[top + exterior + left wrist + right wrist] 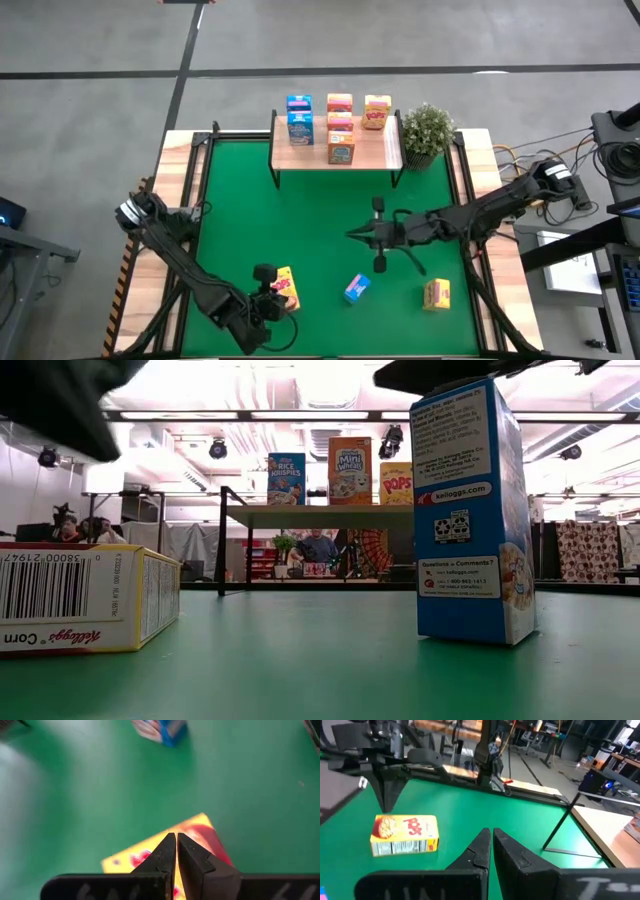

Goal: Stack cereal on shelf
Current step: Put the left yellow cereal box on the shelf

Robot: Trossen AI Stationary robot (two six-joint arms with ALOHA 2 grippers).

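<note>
The shelf is standing at the far edge of the green counter, carrying six cereal boxes; the wide middle of the mat is lying open. Near the front edge, a flat yellow box, a blue box and another yellow box are sitting apart. The left gripper is hanging fingers-together just above the flat yellow box. The right gripper, also closed and empty, is reaching over mid-mat.
</note>
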